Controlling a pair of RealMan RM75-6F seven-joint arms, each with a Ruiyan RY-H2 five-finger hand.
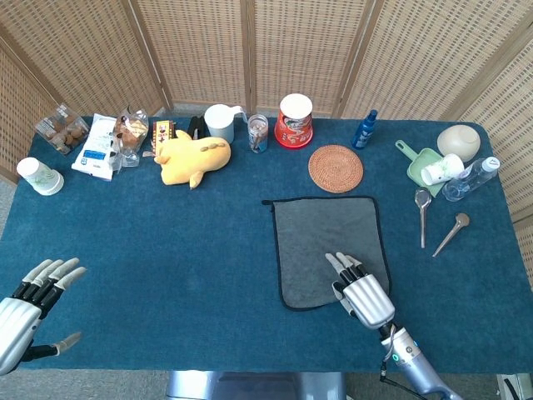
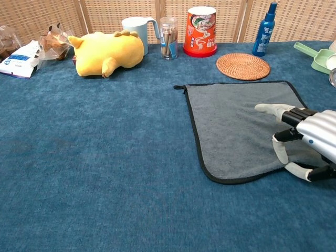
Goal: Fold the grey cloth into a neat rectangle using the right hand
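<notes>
Blue-clothed table (felt-like) before woven wicker screens.

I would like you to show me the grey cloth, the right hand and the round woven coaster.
grey cloth (image 1: 321, 242), head view, bare middle of fabric.
right hand (image 1: 360, 290), head view, silver back.
round woven coaster (image 2: 243, 66), chest view, centre.

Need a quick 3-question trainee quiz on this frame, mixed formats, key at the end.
1. True or false: the grey cloth is already folded in half.
2. Which hand is over the cloth's near edge? A) left hand B) right hand C) both
3. Fill in: the round woven coaster lies just beyond the cloth's ___ edge.

Key:
1. False. It lies flat in a single layer on the blue table.
2. B. The right hand is at the near right corner with fingers extended over the fabric; the left hand hangs open at the table's near left edge, far from it.
3. far
</notes>
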